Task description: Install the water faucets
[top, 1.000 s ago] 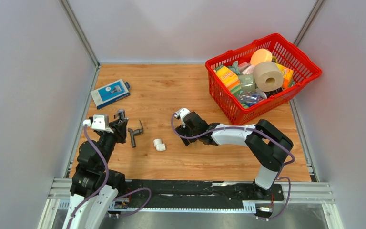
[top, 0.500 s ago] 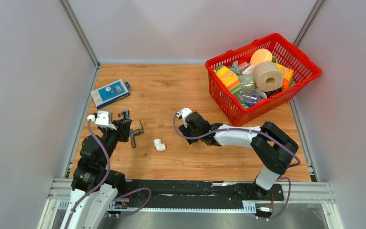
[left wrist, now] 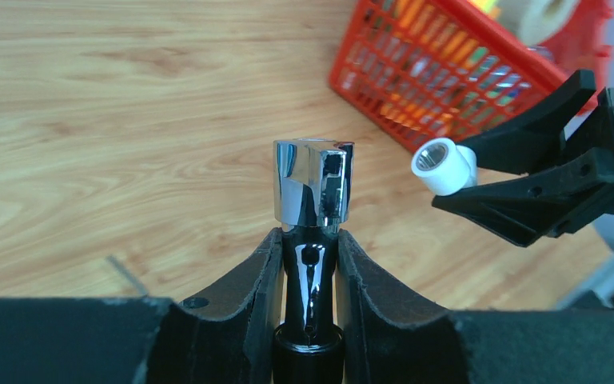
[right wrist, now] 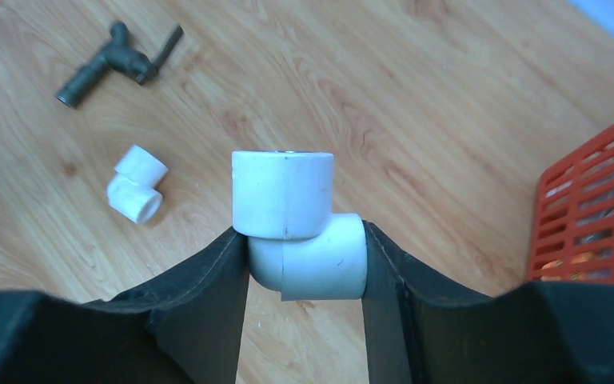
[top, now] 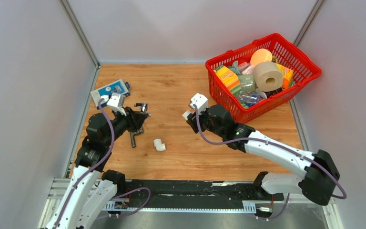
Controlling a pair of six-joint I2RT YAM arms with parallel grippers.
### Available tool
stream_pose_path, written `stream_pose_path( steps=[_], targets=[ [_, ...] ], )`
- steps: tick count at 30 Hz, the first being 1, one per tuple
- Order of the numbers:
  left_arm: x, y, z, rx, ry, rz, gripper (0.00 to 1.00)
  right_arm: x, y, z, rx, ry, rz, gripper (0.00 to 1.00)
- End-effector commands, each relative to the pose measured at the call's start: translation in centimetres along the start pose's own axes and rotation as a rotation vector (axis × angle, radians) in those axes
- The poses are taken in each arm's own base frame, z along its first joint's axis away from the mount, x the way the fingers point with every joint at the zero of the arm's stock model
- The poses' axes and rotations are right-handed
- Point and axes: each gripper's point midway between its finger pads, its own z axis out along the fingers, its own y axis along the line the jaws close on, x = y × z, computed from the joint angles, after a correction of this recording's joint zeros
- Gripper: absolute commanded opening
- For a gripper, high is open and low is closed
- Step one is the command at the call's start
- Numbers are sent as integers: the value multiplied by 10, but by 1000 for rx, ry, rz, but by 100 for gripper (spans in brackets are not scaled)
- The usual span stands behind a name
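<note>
spanning the whole work area: wooden table (top: 181,86). red basket (top: 262,106) sits at the far right corner, packed full. blue box (top: 110,92) lies flat near the far left edge.

left gripper (left wrist: 310,264): raised above the left part of the table, with its fingers clamped on the dark stem of the chrome faucet (left wrist: 312,184). the faucet's shiny faceted end sticks out past the fingertips.

right gripper (right wrist: 305,256): lifted over mid-table, just near-left of the basket. its fingers are closed tight on a white elbow fitting (right wrist: 296,216), and one socket projects beyond the tips. in the left wrist view the fitting's open mouth shows to the right of the chrome end. the two parts are near but apart, with a clear gap between them.

dark grey faucet (top: 134,134) lies on the wood beneath the left gripper, nothing touching it. it is l-shaped with a thin lever to one side.

loose white elbow (top: 159,144) rests on the table just right of the dark grey faucet, not touching it, roughly between the two grippers.
</note>
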Motion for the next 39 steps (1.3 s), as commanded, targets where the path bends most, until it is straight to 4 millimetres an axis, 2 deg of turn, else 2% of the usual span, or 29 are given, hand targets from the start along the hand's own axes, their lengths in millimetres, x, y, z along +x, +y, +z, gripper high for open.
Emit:
stream_pose_path(
  steps=[1, 2, 3, 4, 7, 8, 12, 15, 19, 21, 25, 33, 39],
  targets=[
    [-43, -55, 8, 264, -46, -33, 0, -68, 0, -34, -36, -209, -48, 0],
    [-50, -66, 6, 321, -50, -34, 0, -76, -2, -39, -25, -236, -49, 0],
    [-47, -70, 10, 350, -25, -45, 0, -80, -3, -43, -25, -252, -75, 0],
    [-54, -76, 10, 376, -44, -53, 0, -87, -3, -48, -39, -276, -150, 0],
    [-61, -84, 12, 425, -55, -69, 0, -110, -7, -67, -24, -363, -178, 0],
    [-60, -85, 13, 434, -55, -83, 0, -114, 3, -74, -79, -390, -223, 0],
    [-72, -99, 9, 524, -114, -88, 0, -126, 15, -93, -134, -509, -318, 0],
    [-76, -113, 3, 608, -106, -113, 0, -128, 27, -98, -178, -583, -419, 0],
    [-75, -124, -2, 676, -65, -132, 0, -123, 32, -90, -155, -615, -600, 0],
    [-79, -130, -6, 705, -48, -113, 0, -126, 31, -86, -119, -626, -666, 0],
    [-74, -137, -7, 723, 9, -58, 0, -135, 27, -80, -46, -632, -768, 0],
    [-70, -144, 0, 735, -21, -76, 0, -138, 19, -77, 115, -645, -848, 0],
    [-69, -151, 4, 745, -43, -91, 0, -137, 26, -79, 156, -679, -852, 0]
  ],
)
